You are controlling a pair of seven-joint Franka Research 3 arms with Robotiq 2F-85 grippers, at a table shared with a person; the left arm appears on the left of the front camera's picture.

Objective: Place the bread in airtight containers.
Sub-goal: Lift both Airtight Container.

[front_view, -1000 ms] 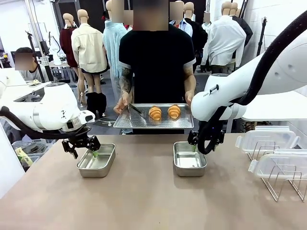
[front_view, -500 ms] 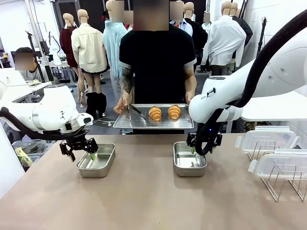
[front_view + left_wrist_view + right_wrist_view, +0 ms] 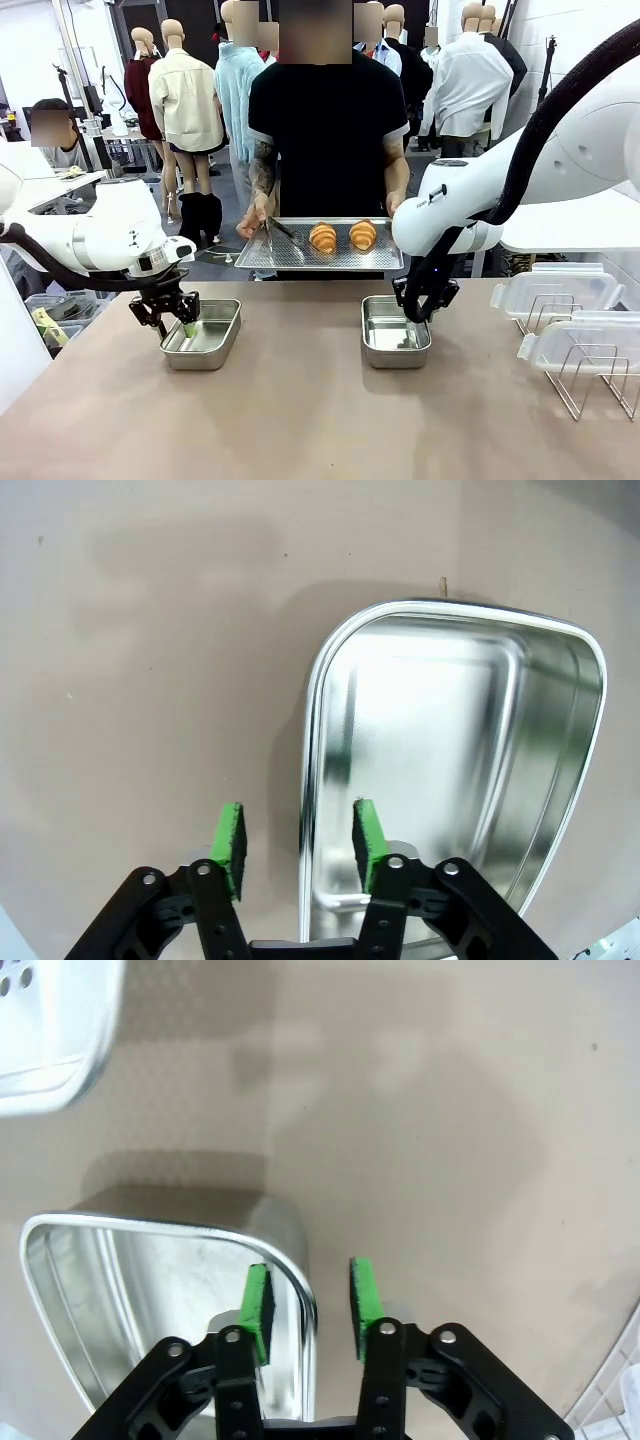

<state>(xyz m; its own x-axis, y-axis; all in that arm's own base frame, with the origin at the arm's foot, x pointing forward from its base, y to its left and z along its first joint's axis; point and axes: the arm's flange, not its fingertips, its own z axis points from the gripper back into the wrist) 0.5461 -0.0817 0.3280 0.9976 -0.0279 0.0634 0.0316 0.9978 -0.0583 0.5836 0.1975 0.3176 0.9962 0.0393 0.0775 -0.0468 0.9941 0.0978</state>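
straddling tin rims, both pincers were low at the table. left pincer was released, one pad inside the left tin and one outside, the near rim between them with a gap either side. right pincer was likewise released across the corner rim of the right tin. both tins were empty and well apart on the table. one croissant lay just beside the other croissant on a tray that a person held at the far edge, beyond both tins. lids rested on a rack at the robot's right.

judgement: step in hand looked like taking hold of the tins, before any bread was loaded. next move would call for closing the pads squarely on each thin wall without tipping a tin. lids untouched, so sealing not yet begun.
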